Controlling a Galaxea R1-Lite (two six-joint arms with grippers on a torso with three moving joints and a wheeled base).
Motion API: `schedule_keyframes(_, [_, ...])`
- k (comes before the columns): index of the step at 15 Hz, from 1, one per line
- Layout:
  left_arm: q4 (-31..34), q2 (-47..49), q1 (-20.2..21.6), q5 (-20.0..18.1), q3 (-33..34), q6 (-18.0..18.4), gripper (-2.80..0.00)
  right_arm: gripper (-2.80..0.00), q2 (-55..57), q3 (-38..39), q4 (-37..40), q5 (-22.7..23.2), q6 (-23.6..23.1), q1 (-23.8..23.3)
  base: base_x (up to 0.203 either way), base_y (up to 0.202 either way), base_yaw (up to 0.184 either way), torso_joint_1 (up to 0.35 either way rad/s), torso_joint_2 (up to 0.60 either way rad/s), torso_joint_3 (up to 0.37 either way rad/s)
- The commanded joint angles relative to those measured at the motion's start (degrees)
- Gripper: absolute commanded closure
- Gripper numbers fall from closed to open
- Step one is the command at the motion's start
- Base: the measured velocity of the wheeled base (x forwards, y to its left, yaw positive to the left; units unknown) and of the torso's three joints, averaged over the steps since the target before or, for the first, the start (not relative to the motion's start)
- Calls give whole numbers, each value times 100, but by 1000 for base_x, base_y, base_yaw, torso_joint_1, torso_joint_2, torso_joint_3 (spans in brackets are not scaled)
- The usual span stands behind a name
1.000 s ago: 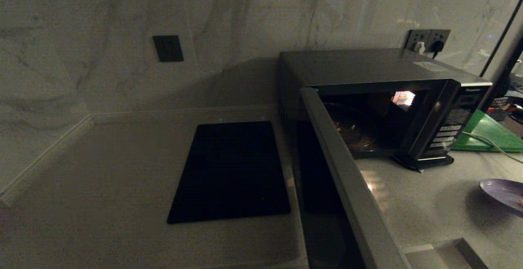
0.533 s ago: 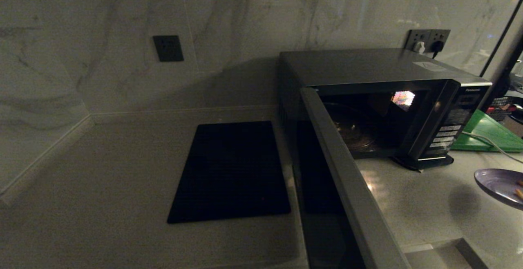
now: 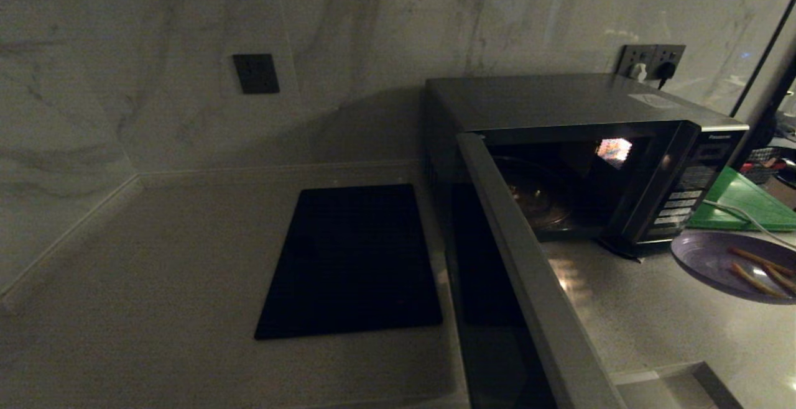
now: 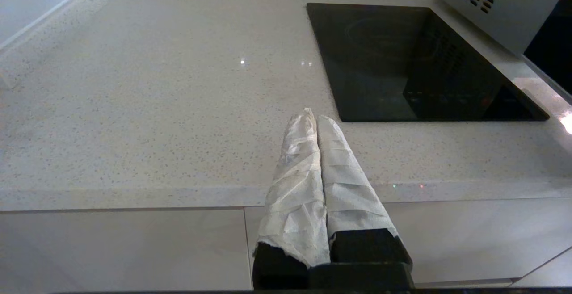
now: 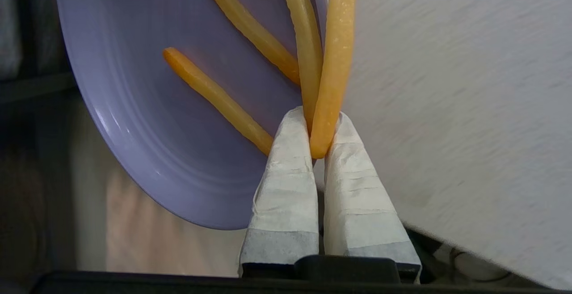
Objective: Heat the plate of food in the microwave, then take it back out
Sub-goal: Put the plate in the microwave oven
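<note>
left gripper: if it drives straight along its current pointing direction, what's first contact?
Likely the bare countertop. The left gripper, fingers closed and empty, points over the counter edge, just beside the near corner of the black slab. Depth is unclear, so it might clip that corner instead.

Pale counter [image 3: 155, 260] — microwave [image 3: 572, 142], cooktop [image 3: 354, 260] (black)

Glossy lilac plate [image 5: 147, 119], speckled stone-like counter [image 4: 156, 106], glassy black slab [image 4: 402, 61], cloth-wrapped hand fingers [image 5: 286, 182]

From our head camera we look down on the worktop [image 3: 155, 260] and microwave [image 3: 559, 123]. Our left wrist camera sits low at the worktop's edge, sharing the black slab [image 3: 351, 260]; our right wrist camera hangs close over the plate [image 5: 156, 106].
</note>
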Motion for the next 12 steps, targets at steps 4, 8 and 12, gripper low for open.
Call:
schedule_keyframes(4, [-4,9,2,2,0,-4,0,0,-491,269,46,11,51,1056,0,0,0,0,0,0])
schedule_keyframes(8, [-4,9,2,2,0,-4,0,0,-714,378,161,11,147,1898,0,0,0,0,0,0])
schedule_keyframes(12, [-4,9,2,2,0,-4,0,0,-837,395,160,11,268,2729,0,0,0,0,0,0])
